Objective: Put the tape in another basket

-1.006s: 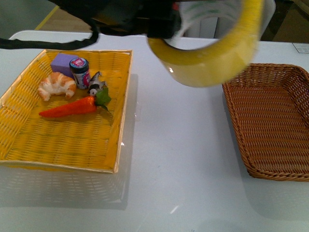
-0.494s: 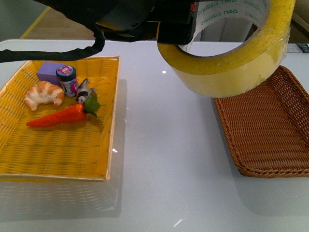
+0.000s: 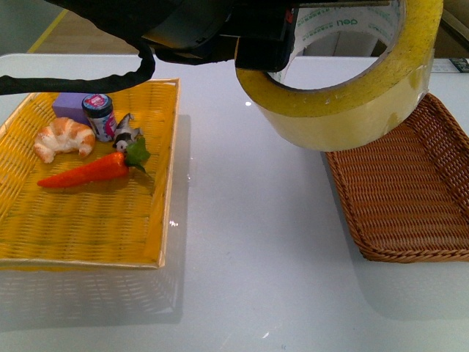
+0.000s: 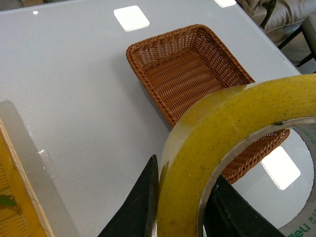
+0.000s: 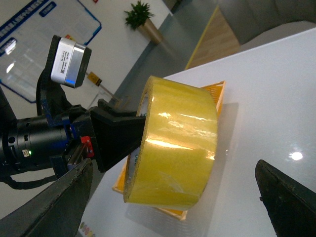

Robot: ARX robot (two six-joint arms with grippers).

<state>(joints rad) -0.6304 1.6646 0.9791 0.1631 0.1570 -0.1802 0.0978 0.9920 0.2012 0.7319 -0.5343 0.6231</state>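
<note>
Fingers [image 4: 138, 212] of our left gripper [image 4: 185, 170] are closed on the wall of the tape [image 3: 344, 110], holding it in the air beside the basket [image 3: 410, 198], so we should hold it still for the right gripper to take.

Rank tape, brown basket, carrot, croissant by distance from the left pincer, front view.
1. tape: clamped in the left pincer.
2. brown basket: right, just below the tape.
3. carrot: left, in the yellow basket.
4. croissant: farther left, same basket.
</note>
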